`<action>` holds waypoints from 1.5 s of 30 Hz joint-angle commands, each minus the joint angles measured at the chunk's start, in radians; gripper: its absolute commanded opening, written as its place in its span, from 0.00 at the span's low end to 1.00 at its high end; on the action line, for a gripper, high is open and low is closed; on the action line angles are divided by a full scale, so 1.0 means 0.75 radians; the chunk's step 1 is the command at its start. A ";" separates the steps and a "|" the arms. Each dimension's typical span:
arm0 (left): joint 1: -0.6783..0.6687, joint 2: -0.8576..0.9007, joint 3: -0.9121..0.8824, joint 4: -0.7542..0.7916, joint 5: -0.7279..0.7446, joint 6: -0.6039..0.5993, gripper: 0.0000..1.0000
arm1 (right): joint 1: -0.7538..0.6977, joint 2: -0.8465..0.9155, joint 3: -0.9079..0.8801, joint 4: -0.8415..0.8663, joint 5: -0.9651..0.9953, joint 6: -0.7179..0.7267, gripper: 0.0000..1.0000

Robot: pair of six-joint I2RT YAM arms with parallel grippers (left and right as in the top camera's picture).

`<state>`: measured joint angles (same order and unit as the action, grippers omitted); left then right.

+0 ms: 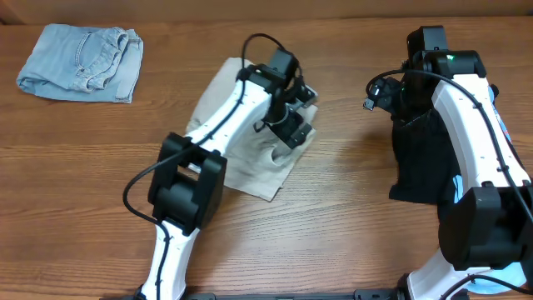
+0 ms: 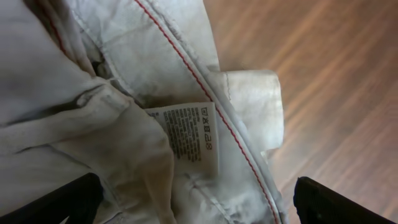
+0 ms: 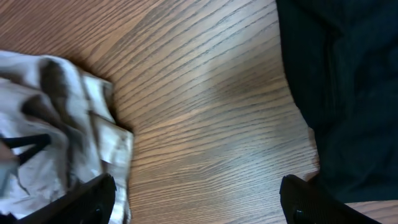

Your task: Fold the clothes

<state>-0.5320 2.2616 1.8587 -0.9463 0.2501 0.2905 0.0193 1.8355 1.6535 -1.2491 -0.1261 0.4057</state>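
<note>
The beige khaki shorts (image 1: 250,162) lie crumpled at the table's middle. My left gripper (image 1: 293,125) hovers open over their right edge. In the left wrist view its fingers (image 2: 56,202) straddle the waistband with red stitching (image 2: 186,68) and a white care label (image 2: 189,134), gripping nothing. My right gripper (image 3: 196,202) is open above bare wood, between the beige shorts (image 3: 50,137) and a black garment (image 3: 348,93). In the overhead view the right gripper (image 1: 380,90) sits at the black garment's (image 1: 420,158) upper left. Folded denim shorts (image 1: 83,62) rest far left.
A bit of sky-blue cloth (image 1: 456,188) peeks out under the right arm beside the black garment. Bare wooden table (image 1: 350,192) separates the beige shorts from the black garment. The left arm's base (image 1: 191,296) stands at the table's near edge.
</note>
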 commanded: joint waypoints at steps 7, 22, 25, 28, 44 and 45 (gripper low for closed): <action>-0.068 0.140 0.003 -0.005 -0.037 0.058 1.00 | -0.005 -0.029 0.021 0.008 0.002 -0.014 0.89; -0.069 0.141 -0.054 -0.036 -0.318 0.147 1.00 | -0.005 -0.028 0.021 0.013 0.001 -0.014 0.89; -0.069 0.141 -0.092 -0.040 -0.318 0.147 1.00 | -0.005 -0.028 0.021 0.012 0.001 -0.014 0.89; -0.069 0.141 -0.136 -0.036 -0.318 0.146 1.00 | -0.005 -0.028 0.021 0.011 0.001 -0.014 0.89; -0.048 0.141 -0.320 -0.021 -0.339 -0.074 0.76 | -0.005 -0.028 0.021 0.008 0.002 -0.014 0.89; -0.046 0.141 -0.320 -0.027 -0.349 -0.086 0.76 | -0.005 -0.028 0.021 0.009 0.002 -0.014 0.89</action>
<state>-0.5941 2.2513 1.7241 -0.8864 0.0010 0.3290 0.0193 1.8355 1.6535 -1.2472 -0.1268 0.4026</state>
